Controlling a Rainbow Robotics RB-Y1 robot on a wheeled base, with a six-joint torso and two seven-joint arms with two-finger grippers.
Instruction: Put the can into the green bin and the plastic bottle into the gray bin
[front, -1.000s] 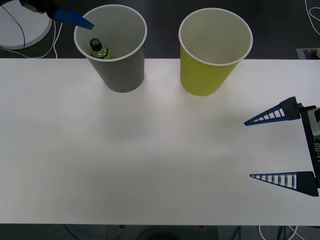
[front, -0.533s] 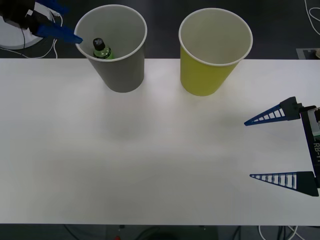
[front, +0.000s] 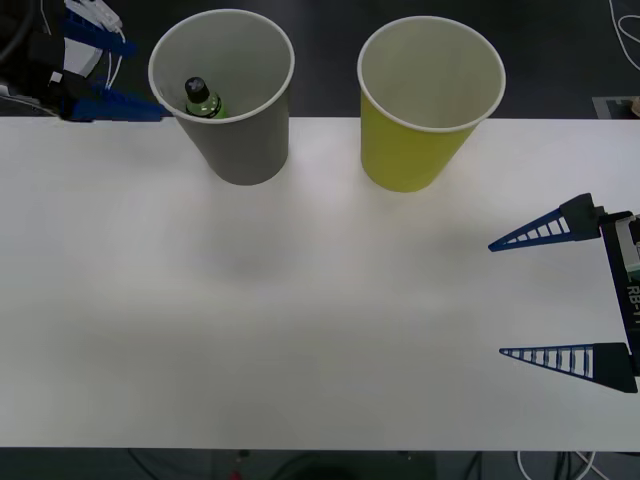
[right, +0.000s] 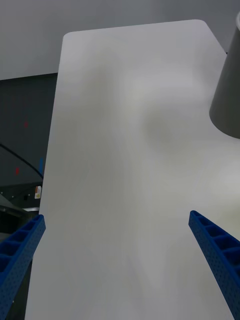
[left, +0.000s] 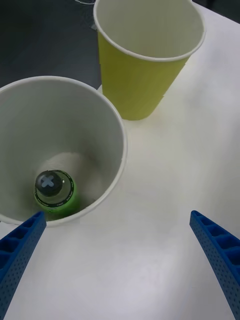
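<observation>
**Bottle in gray bin, both grippers empty**

Left gripper spread wide, holding nothing, far-left just beside the gray bin. Plastic bottle stands upright inside it, cap up. Green bin to its right, apart. Right gripper wide open, empty, over white table at right edge.

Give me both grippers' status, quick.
Left gripper: jaws open, holding nothing, beside the gray bin.
Right gripper: jaws open, holding nothing, over the table.
</observation>
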